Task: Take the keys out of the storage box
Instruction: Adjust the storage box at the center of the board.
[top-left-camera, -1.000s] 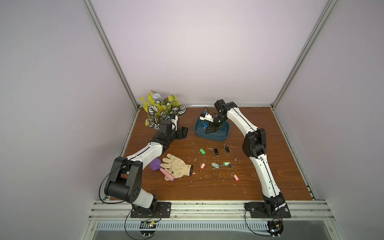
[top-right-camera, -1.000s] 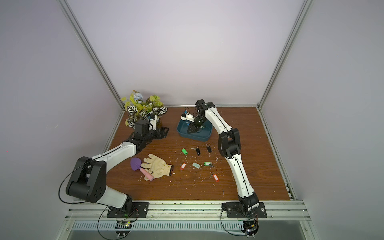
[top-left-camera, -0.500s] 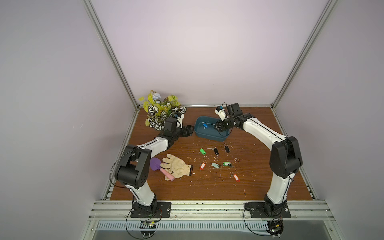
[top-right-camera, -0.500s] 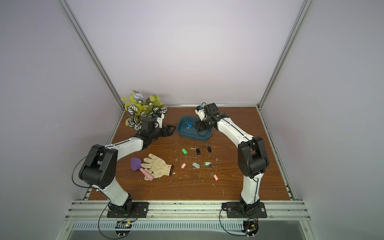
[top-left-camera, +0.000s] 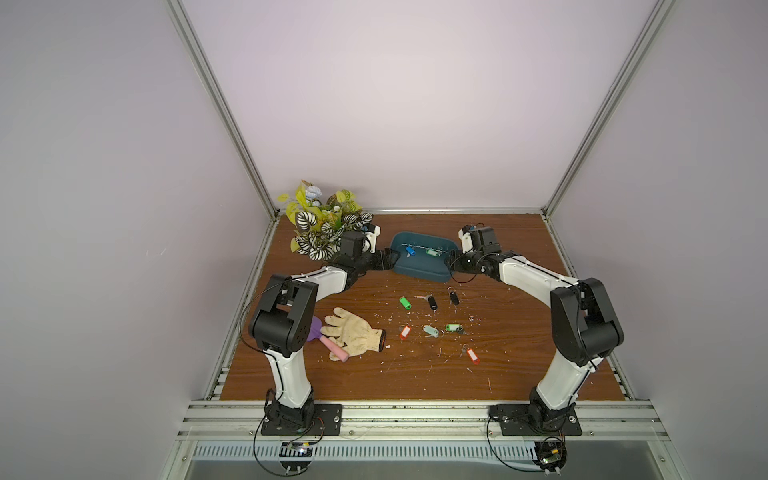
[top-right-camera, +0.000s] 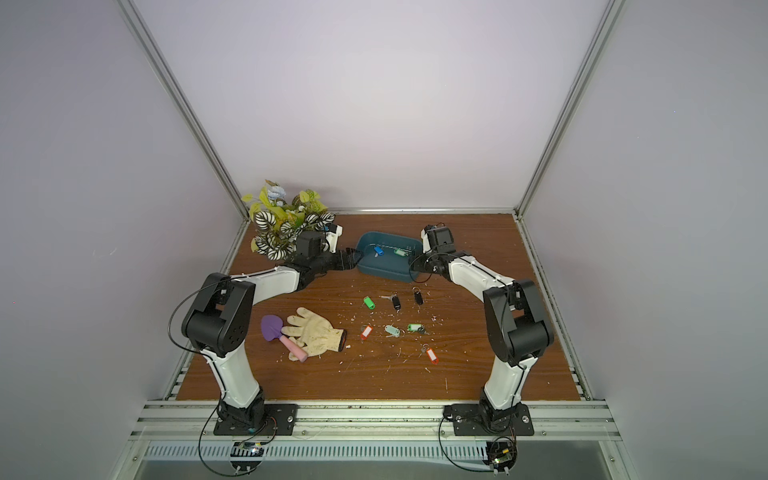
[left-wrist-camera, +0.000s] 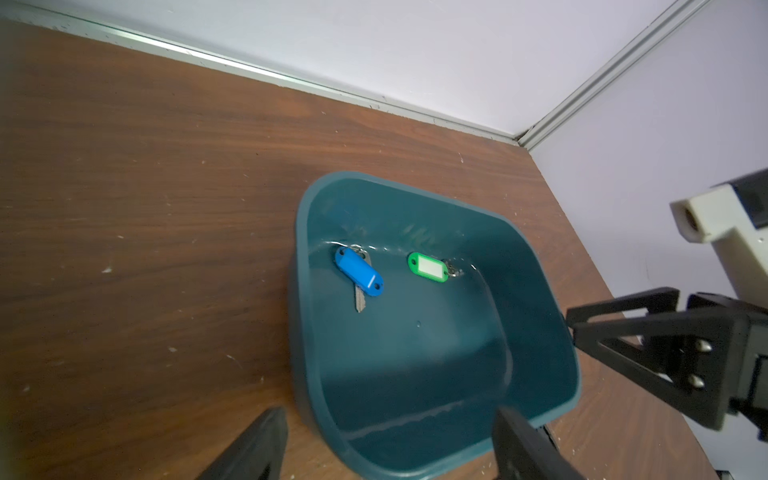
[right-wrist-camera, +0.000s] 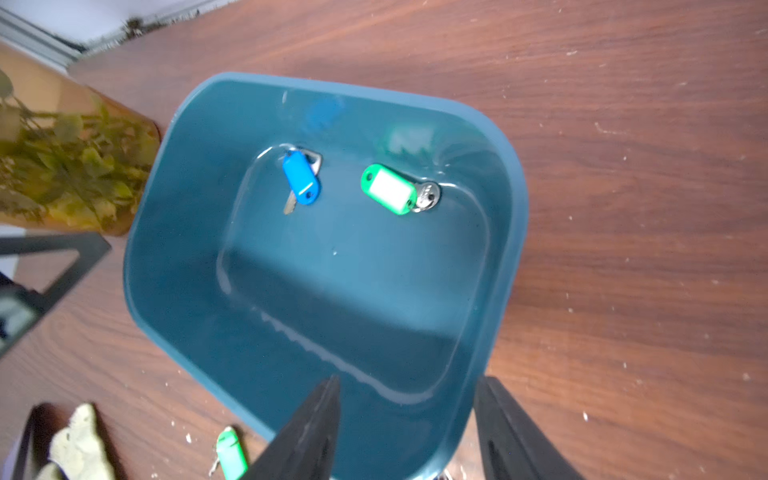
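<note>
The dark teal storage box (top-left-camera: 419, 275) stands at the back middle of the table. Two keys lie inside by its far wall, one with a blue tag (left-wrist-camera: 358, 272) and one with a green tag (right-wrist-camera: 388, 189). Several more keys lie on the table in front of it, among them a green-tagged one (top-left-camera: 404, 302) and a red-tagged one (top-left-camera: 470, 355). My left gripper (left-wrist-camera: 388, 415) is open at the box's left end, a corner of the box between its jaws. My right gripper (right-wrist-camera: 407, 380) is open at the right end, one finger over the inside and one outside the wall.
A leafy potted plant (top-left-camera: 324, 224) stands right behind my left wrist. A cream glove (top-left-camera: 353, 332) and a purple trowel with a pink handle (top-left-camera: 328, 343) lie at the front left. White flecks are scattered over the wood.
My right gripper has come out of the box's middle to its right end and opened wider. My left gripper has moved right to the box's left end.
</note>
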